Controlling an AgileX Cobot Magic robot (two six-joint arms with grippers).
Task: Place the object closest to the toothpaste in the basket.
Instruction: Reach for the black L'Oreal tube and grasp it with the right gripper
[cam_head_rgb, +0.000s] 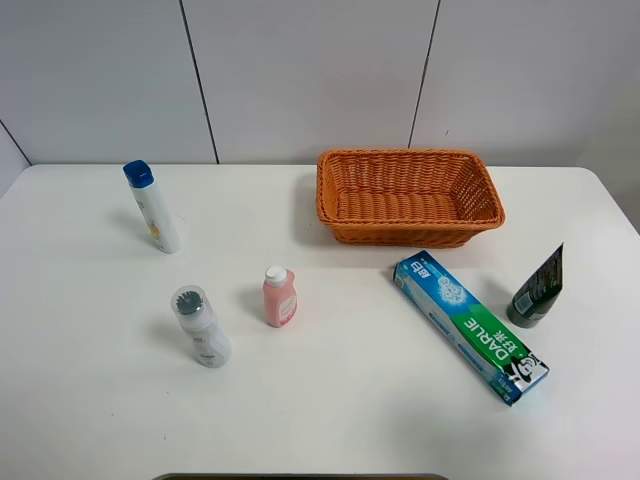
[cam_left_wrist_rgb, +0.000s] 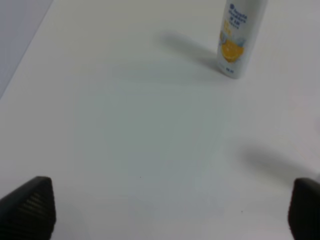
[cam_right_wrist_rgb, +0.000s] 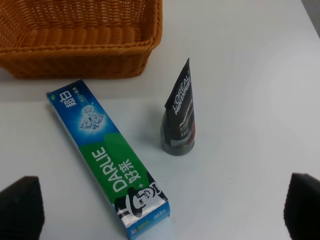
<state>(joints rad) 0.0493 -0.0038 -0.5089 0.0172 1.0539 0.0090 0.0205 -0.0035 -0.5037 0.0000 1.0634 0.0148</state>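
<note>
The white desk (cam_head_rgb: 100, 400) carries all items. The toothpaste box (cam_head_rgb: 470, 325) is laid flat and diagonally, in front of the orange wicker basket (cam_head_rgb: 400, 234) and apart from it. The dark tube (cam_head_rgb: 537, 290) is stood upright on its cap just beside the toothpaste box, on the side nearer the right edge of the desk, without contact; it is outside the basket. A pink bottle (cam_head_rgb: 279, 296), a grey-capped bottle (cam_head_rgb: 201, 327) and a blue-capped bottle (cam_head_rgb: 153, 208) are stood on the left half, well apart from the toothpaste box.

In the right wrist view, the right hand (cam_right_wrist_rgb: 161, 207) is seen spread wide and empty, with the dark tube and toothpaste box ahead of it. In the left wrist view, the left hand (cam_left_wrist_rgb: 165, 210) is likewise spread wide, nothing held, with the blue-capped bottle ahead.
</note>
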